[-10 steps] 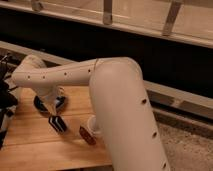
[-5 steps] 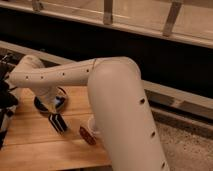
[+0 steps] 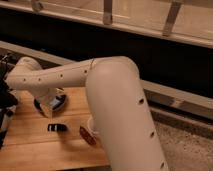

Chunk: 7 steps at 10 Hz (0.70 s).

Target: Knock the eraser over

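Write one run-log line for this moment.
eraser: lying flat on table | gripper: just above and left of eraser, by pan | brown piece: right of eraser

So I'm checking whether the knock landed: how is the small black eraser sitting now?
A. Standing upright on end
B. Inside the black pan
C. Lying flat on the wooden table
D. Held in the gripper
C: the eraser lies lengthwise on the wooden table, apart from the gripper just above it.
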Tool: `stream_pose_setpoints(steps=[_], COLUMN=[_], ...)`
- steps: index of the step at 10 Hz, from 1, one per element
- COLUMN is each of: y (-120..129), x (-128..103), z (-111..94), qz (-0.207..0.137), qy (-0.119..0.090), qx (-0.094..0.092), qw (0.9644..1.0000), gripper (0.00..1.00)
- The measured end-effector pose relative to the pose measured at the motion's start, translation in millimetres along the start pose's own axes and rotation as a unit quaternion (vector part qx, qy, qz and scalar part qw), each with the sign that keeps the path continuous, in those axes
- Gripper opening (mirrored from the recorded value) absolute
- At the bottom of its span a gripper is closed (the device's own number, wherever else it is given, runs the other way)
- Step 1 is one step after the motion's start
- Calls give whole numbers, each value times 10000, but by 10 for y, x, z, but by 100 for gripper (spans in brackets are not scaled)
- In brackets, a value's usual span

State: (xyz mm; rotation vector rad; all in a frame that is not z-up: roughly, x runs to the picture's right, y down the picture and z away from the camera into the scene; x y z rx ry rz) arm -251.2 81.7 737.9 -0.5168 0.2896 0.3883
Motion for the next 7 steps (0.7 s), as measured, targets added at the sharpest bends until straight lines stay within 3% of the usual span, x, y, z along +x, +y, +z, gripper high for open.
stream_pose_setpoints(steps=[7], y=[43], x=[-17], z=[-1], qz=[-130], qy=[51], qx=[31], qw=[9999], gripper=[81])
